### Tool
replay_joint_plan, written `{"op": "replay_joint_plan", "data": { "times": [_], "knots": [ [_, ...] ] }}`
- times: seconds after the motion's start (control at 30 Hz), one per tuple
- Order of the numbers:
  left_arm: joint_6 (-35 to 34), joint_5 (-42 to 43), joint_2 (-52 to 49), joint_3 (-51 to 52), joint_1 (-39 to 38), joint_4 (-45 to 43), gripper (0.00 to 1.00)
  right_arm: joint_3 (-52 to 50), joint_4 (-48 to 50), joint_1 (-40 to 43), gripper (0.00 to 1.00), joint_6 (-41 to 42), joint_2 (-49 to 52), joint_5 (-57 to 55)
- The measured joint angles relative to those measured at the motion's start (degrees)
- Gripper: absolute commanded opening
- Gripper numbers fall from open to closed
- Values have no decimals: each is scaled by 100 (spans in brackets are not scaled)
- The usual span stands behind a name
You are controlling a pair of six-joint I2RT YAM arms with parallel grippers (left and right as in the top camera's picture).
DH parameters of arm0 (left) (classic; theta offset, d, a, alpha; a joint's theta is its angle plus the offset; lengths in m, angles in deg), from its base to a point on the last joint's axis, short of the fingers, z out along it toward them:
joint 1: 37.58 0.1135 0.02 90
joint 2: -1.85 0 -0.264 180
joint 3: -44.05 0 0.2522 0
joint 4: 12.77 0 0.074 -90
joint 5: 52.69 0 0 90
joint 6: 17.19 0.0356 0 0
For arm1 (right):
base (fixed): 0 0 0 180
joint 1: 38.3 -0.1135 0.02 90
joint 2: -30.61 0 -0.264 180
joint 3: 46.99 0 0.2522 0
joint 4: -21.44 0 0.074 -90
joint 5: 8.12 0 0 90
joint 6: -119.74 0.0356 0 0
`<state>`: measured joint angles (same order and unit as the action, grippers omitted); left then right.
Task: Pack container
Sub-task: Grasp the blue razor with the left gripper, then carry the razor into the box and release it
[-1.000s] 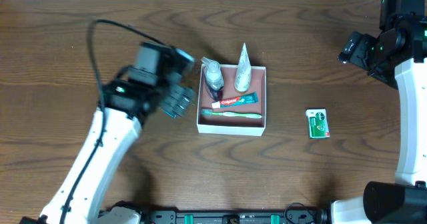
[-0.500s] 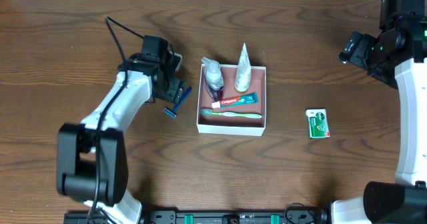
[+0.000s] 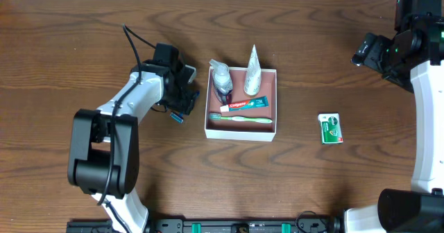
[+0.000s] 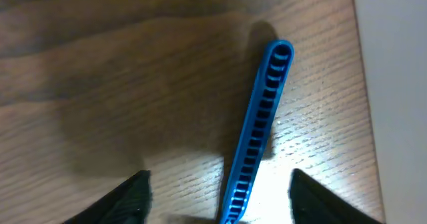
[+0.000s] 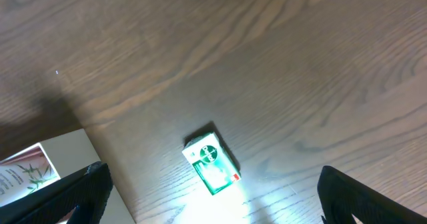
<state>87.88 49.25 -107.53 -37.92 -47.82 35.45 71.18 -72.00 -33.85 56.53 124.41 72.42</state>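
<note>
Your container (image 3: 239, 136) sits near the middle of the table (image 3: 312, 191), open side up and square to the table's edges. Inside it, a pump bottle (image 3: 222, 80) fills the far-left corner and a white tube (image 3: 252, 73) stands beside it, its tip showing past the far rim. A toothpaste tube (image 3: 244, 105) lies across the middle, and a toothbrush (image 3: 241, 118) lies along the near wall. Bare reddish floor shows mostly by the right wall.

Your left gripper (image 3: 182, 98) is low over the wood, just left of the container's left wall. From the left wrist camera, its fingers (image 4: 133, 197) are spread wide with nothing clamped, one on each side of the blue razor (image 4: 260, 124). The razor lies flat on the table and only a narrow strip of wood separates it from the white wall at the right edge of that view. Further left of the razor there is open wood.

Your right gripper (image 3: 368, 50) hangs near the far right corner, well apart from the container, with its fingers spread and empty. Below it lies a small green packet (image 5: 211, 163), alone on the wood to the right of the container, with a bare lane between it and the right wall.
</note>
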Motion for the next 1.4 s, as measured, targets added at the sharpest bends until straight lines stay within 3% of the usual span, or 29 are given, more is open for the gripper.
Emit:
{"op": "replay_joint_plan", "data": {
  "times": [0.53, 0.73, 0.83, 1.1, 1.3, 1.4],
  "knots": [
    [24, 17, -85, 4, -7, 229, 52, 0, 0, 0, 99, 0, 0, 0],
    [22, 9, -120, -2, -7, 208, 44, 0, 0, 0, 99, 0, 0, 0],
    [26, -33, -177, -59, -4, 212, 28, 0, 0, 0, 99, 0, 0, 0],
    [109, -297, -247, -138, -44, 197, 23, 0, 0, 0, 99, 0, 0, 0],
    [52, -494, -254, -157, -76, 192, 6, 0, 2, 0, 99, 0, 0, 0],
    [13, -507, -251, -177, -76, 236, 6, 0, 0, 0, 99, 0, 0, 0]
  ]
}}
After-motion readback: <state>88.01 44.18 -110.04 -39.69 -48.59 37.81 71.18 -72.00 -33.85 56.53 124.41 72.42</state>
